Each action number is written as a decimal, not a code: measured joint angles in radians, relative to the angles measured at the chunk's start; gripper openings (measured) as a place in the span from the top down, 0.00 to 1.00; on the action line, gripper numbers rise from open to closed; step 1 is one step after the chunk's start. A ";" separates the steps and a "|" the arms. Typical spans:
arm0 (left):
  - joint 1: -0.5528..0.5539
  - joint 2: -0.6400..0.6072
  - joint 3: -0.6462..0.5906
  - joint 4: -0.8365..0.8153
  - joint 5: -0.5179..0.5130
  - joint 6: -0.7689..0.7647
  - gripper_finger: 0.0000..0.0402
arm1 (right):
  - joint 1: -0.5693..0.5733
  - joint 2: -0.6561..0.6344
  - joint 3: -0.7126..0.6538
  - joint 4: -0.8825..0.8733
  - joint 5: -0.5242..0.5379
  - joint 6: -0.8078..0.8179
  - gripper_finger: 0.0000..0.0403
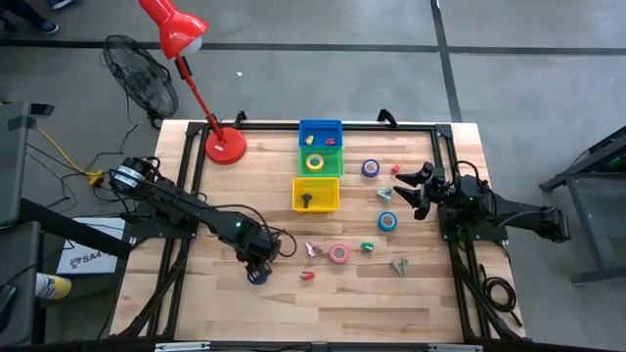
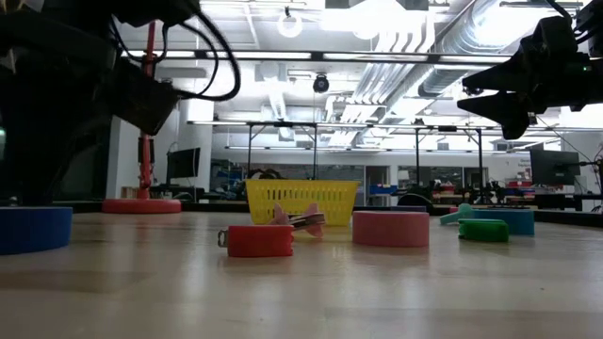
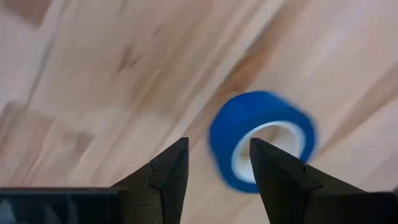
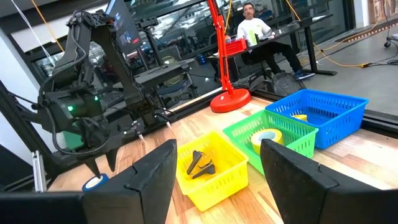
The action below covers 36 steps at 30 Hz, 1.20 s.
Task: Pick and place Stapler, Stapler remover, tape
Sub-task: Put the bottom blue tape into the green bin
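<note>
The wooden table (image 1: 196, 303) carries three small baskets in a row at its far middle: a blue basket (image 1: 320, 124), a green basket (image 1: 318, 172) with a yellow tape roll (image 1: 315, 162) in it, and a yellow basket (image 1: 328, 202) holding a dark stapler remover (image 1: 307, 200). A red desk lamp (image 1: 224, 147) stands at the far left. Loose tape rolls lie across the middle and right of the table, among them a pink roll (image 1: 338, 253), a blue roll (image 1: 388, 221) and a purple roll (image 1: 371, 168).

The left gripper (image 1: 258, 266) is low over the near-left part of the table, directly above a blue tape roll (image 3: 261, 140) that lies flat with its open centre facing up. Its fingers (image 3: 165, 177) are parted and empty. In the left wrist view the roll's left wall sits in the gap; one finger is outside the ring and the other seems to hang over the ring's hole and near rim, though blur makes that overlap hard to judge. My reading is that the gripper needs no sideways shift toward the roll before descending, as both fingers already straddle the ring wall. A flat ring has no long axis, so wrist rotation matters little.

The right gripper (image 1: 411, 191) waits raised at the right side, fingers spread and holding nothing. The left arm is plainly the nearer one to this roll.
</note>
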 joint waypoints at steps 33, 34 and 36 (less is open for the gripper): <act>0.020 0.053 0.001 0.032 -0.028 0.164 0.92 | 0.000 0.000 0.000 0.000 0.000 0.000 0.45; 0.036 0.044 0.001 0.032 -0.044 0.186 0.92 | 0.000 0.000 0.000 0.000 0.000 0.000 0.45; 0.072 0.019 0.001 0.033 -0.086 0.237 0.92 | 0.000 0.000 0.000 0.000 0.000 0.000 0.45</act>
